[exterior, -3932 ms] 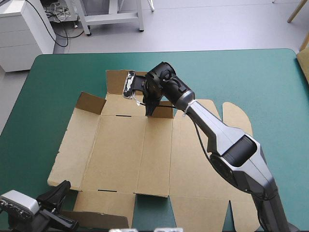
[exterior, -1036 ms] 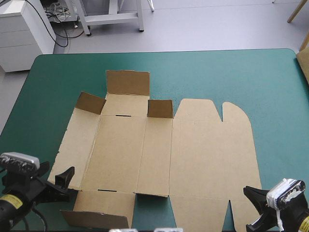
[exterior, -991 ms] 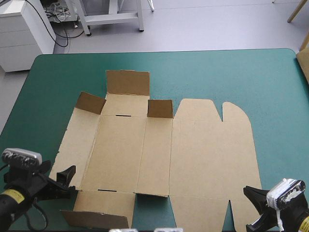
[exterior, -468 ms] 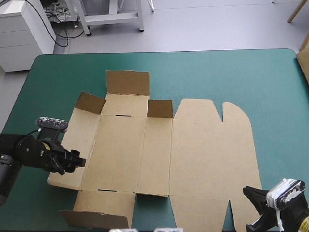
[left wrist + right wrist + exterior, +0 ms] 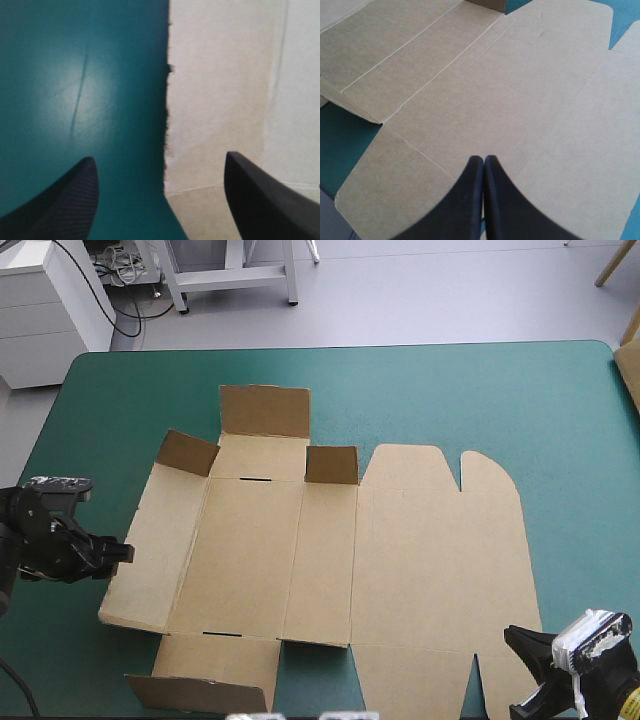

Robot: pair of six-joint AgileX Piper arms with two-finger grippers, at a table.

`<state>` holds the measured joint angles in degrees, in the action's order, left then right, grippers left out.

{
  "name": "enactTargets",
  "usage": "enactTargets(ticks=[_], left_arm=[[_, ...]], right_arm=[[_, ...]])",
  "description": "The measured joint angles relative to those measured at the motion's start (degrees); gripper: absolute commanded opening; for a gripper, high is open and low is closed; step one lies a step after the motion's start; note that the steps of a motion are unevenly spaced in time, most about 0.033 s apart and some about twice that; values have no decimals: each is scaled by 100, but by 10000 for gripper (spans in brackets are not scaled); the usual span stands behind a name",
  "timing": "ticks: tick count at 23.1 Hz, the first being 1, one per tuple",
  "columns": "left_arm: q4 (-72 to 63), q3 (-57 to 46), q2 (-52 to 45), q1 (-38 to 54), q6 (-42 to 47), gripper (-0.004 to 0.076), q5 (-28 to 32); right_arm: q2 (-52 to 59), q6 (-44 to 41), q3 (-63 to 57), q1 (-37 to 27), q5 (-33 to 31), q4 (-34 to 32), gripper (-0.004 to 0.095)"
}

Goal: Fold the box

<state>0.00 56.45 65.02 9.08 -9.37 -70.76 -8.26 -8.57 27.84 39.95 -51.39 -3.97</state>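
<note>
The box [image 5: 400, 560] lies opened out as a cut brown sheet on the table [image 5: 500, 400], covering most of its middle and reaching the near edge. Most panels are flat. At the far side, the far flap [image 5: 265, 412] stands raised, and two small flaps [image 5: 187, 452] [image 5: 332, 465] on either side of it are also raised. The right-hand panels, with rounded far corners, lie flat on the teal-green cover [image 5: 90, 420].

The left gripper [image 5: 120, 552] is low at the table's left side, just beside the sheet's left edge. In the left wrist view its black fingers [image 5: 70, 200] stand well apart. The sheet's ragged edge runs between them, with bare cover under one finger and brown board under the other. Whether either finger touches the board cannot be told.

The right gripper [image 5: 483, 158] is at the table's near right corner, over the near right part of the sheet. Its fingers [image 5: 470, 200] are pressed together in one pointed arch with nothing between them, aimed across the flat board toward the raised flaps.
</note>
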Motion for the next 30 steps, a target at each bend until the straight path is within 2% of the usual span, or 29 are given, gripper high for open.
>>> enactTargets(ticks=[3, 6, 10, 18, 24, 30], left_arm=[[-457, 0, 139, 625, -437, 498, 0], [-1817, 0, 536, 1461, -1609, 498, 6], [-2589, 0, 1100, 1912, -2368, 498, 45], [-2896, 17, 2418, 1982, -3138, 498, 147], [-3306, 20, 2804, 1969, -3329, 498, 186], [-3330, 20, 2899, 1314, -3375, 498, 220]], right_arm=[[0, 0, 0, 0, -5, 0, -20], [0, 0, 0, 0, -5, 7, -20], [0, 0, 0, 0, -5, 20, -20], [0, 0, 0, 0, -5, 20, -20], [0, 0, 0, 0, -5, 20, -20], [0, 0, 0, 0, -5, 20, -20]])
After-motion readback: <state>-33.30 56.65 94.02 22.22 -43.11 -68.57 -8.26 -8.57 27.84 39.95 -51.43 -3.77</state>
